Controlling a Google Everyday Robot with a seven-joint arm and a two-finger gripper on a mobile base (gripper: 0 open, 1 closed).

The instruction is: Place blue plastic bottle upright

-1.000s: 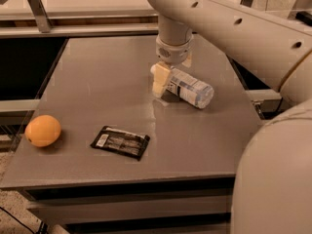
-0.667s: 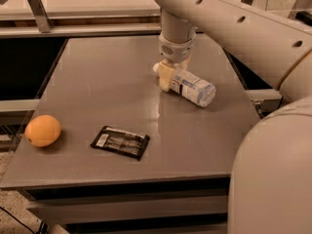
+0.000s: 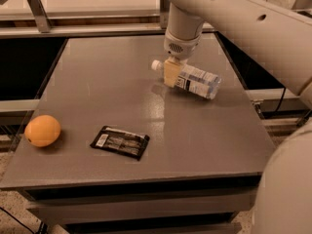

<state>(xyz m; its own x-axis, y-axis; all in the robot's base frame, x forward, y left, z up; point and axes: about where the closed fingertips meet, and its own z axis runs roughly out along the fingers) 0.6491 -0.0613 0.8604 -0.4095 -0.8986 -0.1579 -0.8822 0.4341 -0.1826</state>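
Small clear blue plastic bottle (image 3: 197,81), white cap, label: tilted low over far right of grey tabletop (image 3: 107,82), cap pointing left. Two-finger gripper (image 3: 171,76) clamped on it near neck. Rotate slowly until ribbed base faces down; seat base flat before letting go.

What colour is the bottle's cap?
White cap, camera view; the gripper holds the blue plastic bottle just behind it.

gripper (image 3: 171,78) closed on blue plastic bottle (image 3: 200,81) neck
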